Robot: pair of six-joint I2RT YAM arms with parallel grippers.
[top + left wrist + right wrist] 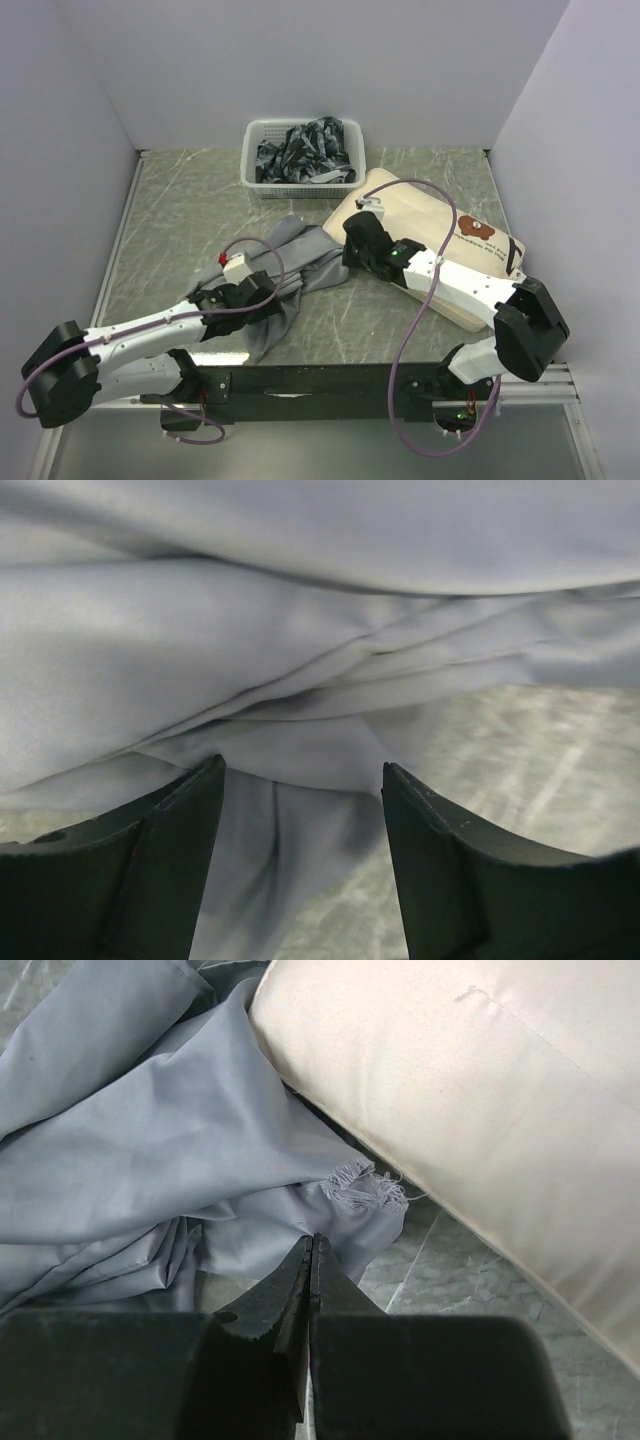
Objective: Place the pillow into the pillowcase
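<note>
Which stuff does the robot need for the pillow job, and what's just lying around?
For the job: the pillow, the pillowcase.
Just lying about: the white basket, the dark patterned cloth inside it.

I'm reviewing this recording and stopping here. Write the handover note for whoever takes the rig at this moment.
Left gripper: open, jaws astride a pillowcase fold.
Right gripper: shut at the pillowcase's frayed edge beside the pillow; whether it pinches cloth is unclear.
The pillow lies on the table, fully outside the crumpled pillowcase.
Done: nothing inserted.
To do: open the pillowcase's mouth, slide the pillow in.
</note>
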